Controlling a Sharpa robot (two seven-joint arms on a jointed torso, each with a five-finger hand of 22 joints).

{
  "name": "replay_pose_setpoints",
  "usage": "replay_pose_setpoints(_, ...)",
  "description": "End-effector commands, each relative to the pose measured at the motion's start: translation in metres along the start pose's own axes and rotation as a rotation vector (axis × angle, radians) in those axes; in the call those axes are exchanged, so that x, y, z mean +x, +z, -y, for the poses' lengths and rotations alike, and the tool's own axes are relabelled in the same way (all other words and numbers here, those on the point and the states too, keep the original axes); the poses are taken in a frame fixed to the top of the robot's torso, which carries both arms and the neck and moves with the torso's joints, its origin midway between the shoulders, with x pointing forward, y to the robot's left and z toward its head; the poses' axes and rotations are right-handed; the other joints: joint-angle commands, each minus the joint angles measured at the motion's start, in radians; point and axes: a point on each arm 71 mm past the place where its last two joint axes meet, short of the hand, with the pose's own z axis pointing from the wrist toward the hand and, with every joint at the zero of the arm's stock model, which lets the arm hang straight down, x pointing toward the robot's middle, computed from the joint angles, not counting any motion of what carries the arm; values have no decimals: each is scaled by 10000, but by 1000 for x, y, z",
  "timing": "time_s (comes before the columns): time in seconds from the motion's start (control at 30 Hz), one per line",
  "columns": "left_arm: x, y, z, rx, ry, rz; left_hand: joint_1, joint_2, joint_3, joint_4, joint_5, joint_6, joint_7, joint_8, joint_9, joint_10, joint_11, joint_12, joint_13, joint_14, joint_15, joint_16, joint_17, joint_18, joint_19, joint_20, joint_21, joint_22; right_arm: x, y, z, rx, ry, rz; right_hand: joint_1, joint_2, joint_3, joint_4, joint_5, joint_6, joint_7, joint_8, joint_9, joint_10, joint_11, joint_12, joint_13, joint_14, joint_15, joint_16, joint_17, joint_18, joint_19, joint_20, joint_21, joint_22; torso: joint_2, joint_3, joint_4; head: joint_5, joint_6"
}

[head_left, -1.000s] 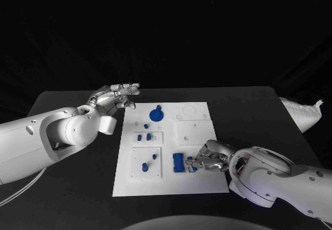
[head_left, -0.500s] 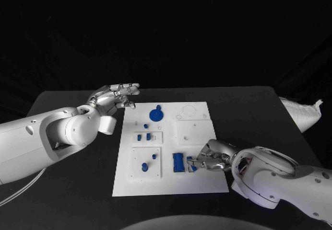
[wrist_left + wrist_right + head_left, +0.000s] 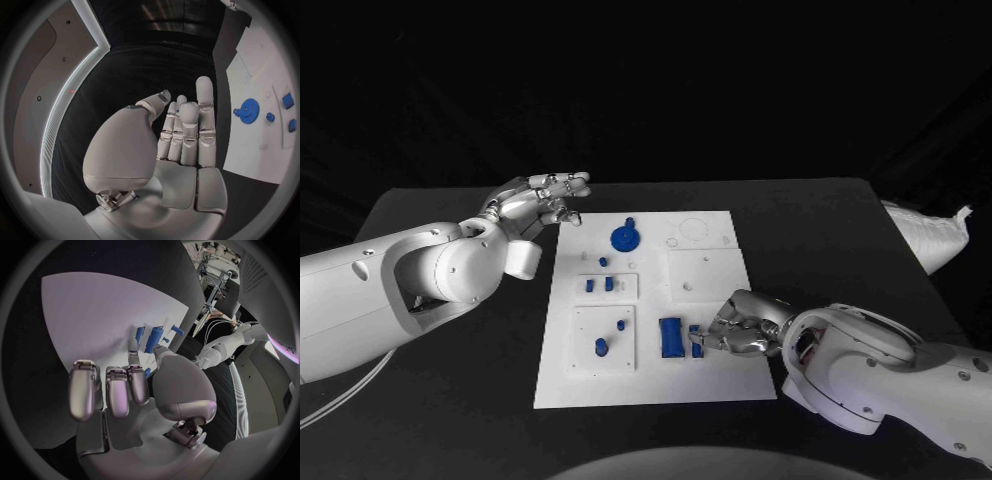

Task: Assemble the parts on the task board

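The white task board (image 3: pixel 704 385) lies mid-table. On it are a blue gear (image 3: pixel 627 238), several small blue parts such as the pair (image 3: pixel 599 285), and a long blue block (image 3: pixel 672 337). My right hand (image 3: pixel 743 331) is raised over the board's near right part, its fingers curled beside the block, and it pinches a small blue part (image 3: pixel 697 346) between thumb and finger; the right wrist view shows that part (image 3: pixel 147 372) next to the block (image 3: pixel 150 338). My left hand (image 3: pixel 540 203) hovers off the board's far left corner, fingers straight and empty. The left wrist view shows this hand (image 3: pixel 181 131) with the gear (image 3: pixel 249 107) beyond it.
A crumpled white cloth (image 3: pixel 930 236) lies at the table's right edge. Bare black table (image 3: pixel 459 400) surrounds the board. My left forearm (image 3: pixel 430 275) stretches along the board's left side.
My right hand has shifted very slightly by the blue block. The left hand has stayed still.
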Motion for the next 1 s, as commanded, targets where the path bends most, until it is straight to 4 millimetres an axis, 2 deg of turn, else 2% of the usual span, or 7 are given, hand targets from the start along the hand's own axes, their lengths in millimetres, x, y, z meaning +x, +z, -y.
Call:
replay_pose_setpoints(0.03,2,0,0,63,-81,-201,-4,90,-84,-1,34,-77,-6,43,0,-84,-4,32,13,-92,-1,-55,-10,102,-12,34,-50,-10,2,0,-2,-223,-167,-193,0,82,-70,-1,44,97,-11,46,10,695,-53,33,2015,968,-65,69,2354,-66,186,-74,27,15,1,-2,3,-24,-16)
replay_pose_setpoints(0.33,2,0,0,62,-80,-196,-4,90,-84,-1,34,-77,-6,43,0,-84,-4,32,13,-92,-1,-55,-10,102,-12,34,-50,-10,1,0,-1,-205,-149,-138,56,129,-100,-15,76,105,-16,47,12,698,-60,34,2018,967,-71,65,2348,-66,187,-79,28,17,-10,-2,-3,-21,-16)
replay_pose_setpoints(0.53,2,0,0,62,-78,-190,-4,90,-84,-1,34,-77,-6,43,0,-84,-4,32,13,-92,-1,-55,-10,102,-12,34,-50,-10,-3,1,4,-252,-69,151,485,98,-274,-182,-32,70,-7,18,7,665,-57,-84,1968,957,-73,38,2303,-53,164,-89,-10,-44,-19,-6,-11,-36,24)
replay_pose_setpoints(0.7,1,1,-1,82,-75,-165,-38,88,-128,15,29,-98,2,54,-2,-129,9,72,15,-147,12,-90,-82,97,-42,43,-80,-25,-19,6,6,-1199,1107,888,1247,-61,-406,-585,-67,-492,212,-307,-114,392,113,-818,1606,857,47,-243,1860,64,-68,-12,-427,-695,-78,-19,7,-102,178)
replay_pose_setpoints(0.8,-2,3,-4,100,-63,-80,-78,74,-167,34,26,-107,2,61,-3,-158,15,89,14,-193,22,-131,-167,94,-62,51,-99,-35,-39,15,10,-2164,2673,1277,1944,-43,-415,-962,-198,-996,473,-585,-257,-242,332,-2318,840,685,230,-716,1180,236,-444,163,-1109,-1688,-189,-43,26,-117,335)
replay_pose_setpoints(0.87,-5,6,-6,114,-44,24,-139,54,-240,69,32,-132,12,74,-5,-244,28,94,-3,-538,58,-508,-773,89,-198,75,-201,-85,-52,21,13,-2731,3691,1455,2405,37,-320,-1238,-482,-1197,562,-644,-333,-725,420,-3359,287,511,302,-1183,566,391,-749,225,-1679,-2476,-269,-61,44,-151,432)
replay_pose_setpoints(1.0,-13,13,-10,167,-62,360,-180,98,-388,131,36,-153,46,156,-5,-419,104,-26,-149,-1289,142,-1608,-1635,106,-874,169,-790,-422,-80,36,19,-3549,5606,1983,3100,154,-84,-1660,-1254,-1667,804,-635,-547,-2919,605,-8396,-2752,-555,476,-4160,-2689,1057,-2331,422,-4922,-6495,-542,-135,40,-254,676)
